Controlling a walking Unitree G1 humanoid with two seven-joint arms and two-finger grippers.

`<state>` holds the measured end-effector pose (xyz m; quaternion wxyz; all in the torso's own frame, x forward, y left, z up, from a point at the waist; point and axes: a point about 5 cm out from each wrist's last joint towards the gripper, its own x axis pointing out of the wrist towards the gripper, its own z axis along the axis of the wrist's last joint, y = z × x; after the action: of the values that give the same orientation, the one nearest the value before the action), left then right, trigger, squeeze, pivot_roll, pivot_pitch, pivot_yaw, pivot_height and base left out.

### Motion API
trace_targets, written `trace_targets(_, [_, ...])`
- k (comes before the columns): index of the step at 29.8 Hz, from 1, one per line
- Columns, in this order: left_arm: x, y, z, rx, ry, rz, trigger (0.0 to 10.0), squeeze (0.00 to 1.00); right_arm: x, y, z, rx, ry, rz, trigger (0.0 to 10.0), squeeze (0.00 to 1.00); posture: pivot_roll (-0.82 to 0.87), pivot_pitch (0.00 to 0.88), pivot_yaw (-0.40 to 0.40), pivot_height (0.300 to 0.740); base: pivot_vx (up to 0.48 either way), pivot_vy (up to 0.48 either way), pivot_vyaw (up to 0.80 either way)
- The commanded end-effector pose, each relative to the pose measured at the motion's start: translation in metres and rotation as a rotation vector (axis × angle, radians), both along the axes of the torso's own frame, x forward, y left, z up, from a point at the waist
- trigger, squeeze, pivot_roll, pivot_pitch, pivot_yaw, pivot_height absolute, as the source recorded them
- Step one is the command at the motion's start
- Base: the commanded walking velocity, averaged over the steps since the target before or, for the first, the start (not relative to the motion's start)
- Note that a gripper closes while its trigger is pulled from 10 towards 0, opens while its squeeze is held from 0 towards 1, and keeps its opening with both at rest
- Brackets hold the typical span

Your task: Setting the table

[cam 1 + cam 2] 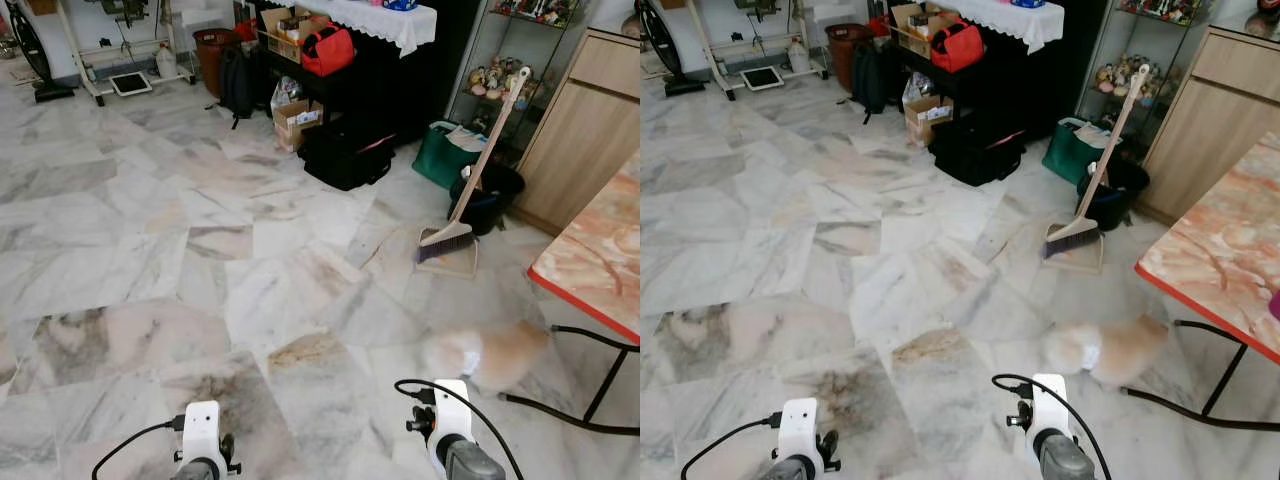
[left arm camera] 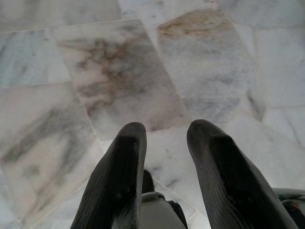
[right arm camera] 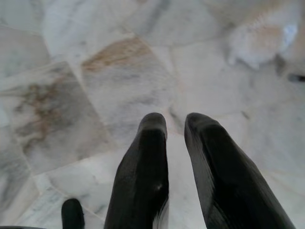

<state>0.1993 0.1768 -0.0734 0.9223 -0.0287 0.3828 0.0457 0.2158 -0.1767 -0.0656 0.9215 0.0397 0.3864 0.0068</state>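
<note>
Two grippers: left gripper [image 2: 164, 136] and right gripper [image 3: 175, 125] hang over the marble floor [image 1: 150, 250], fingers apart, empty.
Table [image 1: 600, 250]: orange-patterned top, red edge.
Broom [image 1: 470, 180]: left of the table.
Pet [image 1: 490, 355]: blurred, beside the table.
Writing: none legible.

Grey-white marble floor [image 1: 200, 250] with brown veins; orange-pink marbled desk [image 1: 600, 250] edged in red; red bag [image 1: 327, 50]; green bag [image 1: 445, 155]; fluffy cream-orange dog [image 1: 490, 355].
</note>
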Motion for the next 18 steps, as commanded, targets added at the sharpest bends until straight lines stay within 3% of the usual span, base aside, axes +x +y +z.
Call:
trace_targets(1, [-0.0009,-0.0020,-0.0007,0.002,0.003,-0.008,10.0,0.00,-0.0027,-0.0033,-0.0015,-0.007,0.014,-0.007,10.0,0.00,0.04,0.000,-0.030,0.740,0.000,0.000,-0.74])
trace_targets(16, [-0.0026,0.0016,-0.0010,0.006,0.002,-0.001,10.0,0.00,-0.0023,-0.0030,-0.0014,-0.001,0.015,-0.018,10.0,0.00,0.04,0.000,-0.029,0.740,0.000,0.000,-0.73])
trace_targets(18, [-0.0020,0.0022,-0.0007,0.022,0.005,-0.023,10.0,0.00,-0.0020,-0.0025,-0.0013,0.000,0.015,-0.019,10.0,0.00,0.04,0.000,-0.027,0.740,0.000,-0.480,-0.73])
